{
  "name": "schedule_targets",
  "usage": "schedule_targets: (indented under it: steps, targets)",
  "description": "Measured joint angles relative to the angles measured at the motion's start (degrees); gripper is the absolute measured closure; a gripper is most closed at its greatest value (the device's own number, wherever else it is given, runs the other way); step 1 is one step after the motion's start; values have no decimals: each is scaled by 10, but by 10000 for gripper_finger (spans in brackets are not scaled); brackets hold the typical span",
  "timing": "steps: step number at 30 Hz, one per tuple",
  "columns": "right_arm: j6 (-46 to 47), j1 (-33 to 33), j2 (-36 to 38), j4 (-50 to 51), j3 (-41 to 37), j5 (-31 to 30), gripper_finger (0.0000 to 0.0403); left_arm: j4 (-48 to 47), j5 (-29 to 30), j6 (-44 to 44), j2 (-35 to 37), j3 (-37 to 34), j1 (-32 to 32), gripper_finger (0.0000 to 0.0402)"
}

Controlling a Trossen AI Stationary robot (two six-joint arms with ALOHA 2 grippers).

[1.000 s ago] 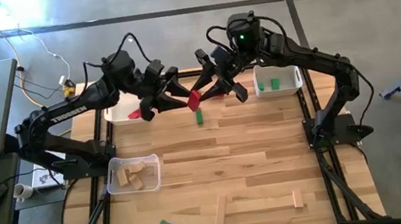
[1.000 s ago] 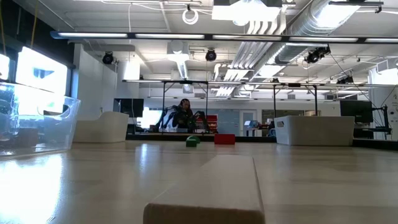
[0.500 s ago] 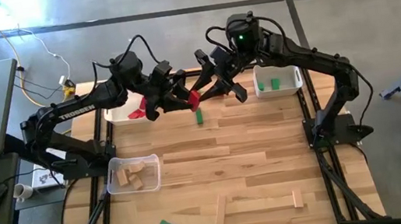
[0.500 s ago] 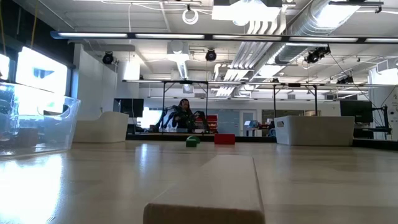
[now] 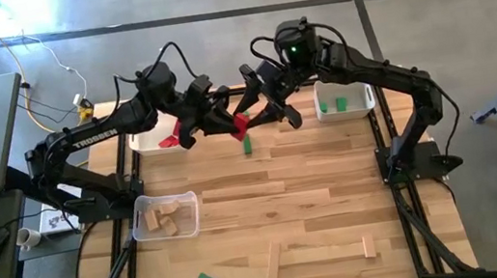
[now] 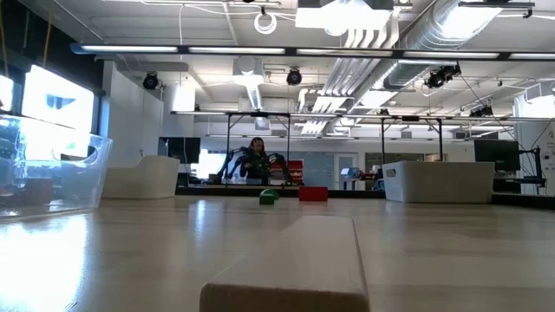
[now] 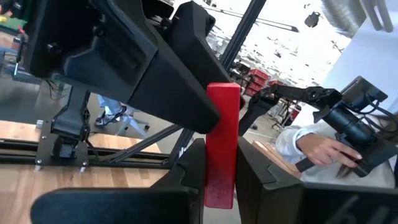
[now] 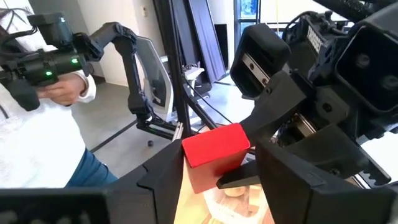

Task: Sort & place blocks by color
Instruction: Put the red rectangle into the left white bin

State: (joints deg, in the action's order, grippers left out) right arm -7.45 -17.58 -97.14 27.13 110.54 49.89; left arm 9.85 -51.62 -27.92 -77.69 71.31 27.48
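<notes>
Above table (image 5: pixel 314 188), red block (image 7: pixel 221 143) sits clamped between left fingers (image 7: pixel 189 168).

Left tool (image 5: pixel 226 123) clamped; right tool (image 5: pixel 260 113) spread, tips meeting.

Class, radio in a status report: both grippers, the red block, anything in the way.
Left gripper shut on red block, mid-air. Right gripper open around it. Green block on table below. Handover path clear.

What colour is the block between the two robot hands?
Red: a red wooden block, clearest in the left wrist view.
</notes>
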Motion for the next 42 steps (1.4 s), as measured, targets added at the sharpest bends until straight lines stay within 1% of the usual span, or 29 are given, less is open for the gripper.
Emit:
schedule_targets:
  steps: [6,10,14,17,21,29,36,40,42]
  targets:
    - [21,-8,0,9,0,-19,210,-39,0,3,0,0,15,371]
    - [21,-17,7,22,0,-39,209,-85,7,28,1,0,24,370]
    - [21,-27,22,37,0,-54,208,-152,39,69,12,0,33,371]
    - [18,-31,28,56,0,-73,208,-223,97,113,24,0,40,370]
    - [9,-34,30,82,0,-96,208,-323,200,163,41,0,51,370]
    - [-2,-34,31,132,0,-131,208,-501,396,204,57,0,68,370]
    - [-4,-31,31,169,0,-183,208,-648,552,200,57,0,70,370]
    - [-5,-29,31,182,0,-199,208,-681,623,177,58,-19,70,369]
    - [-4,-29,31,186,0,-199,208,-697,646,164,58,-28,75,369]
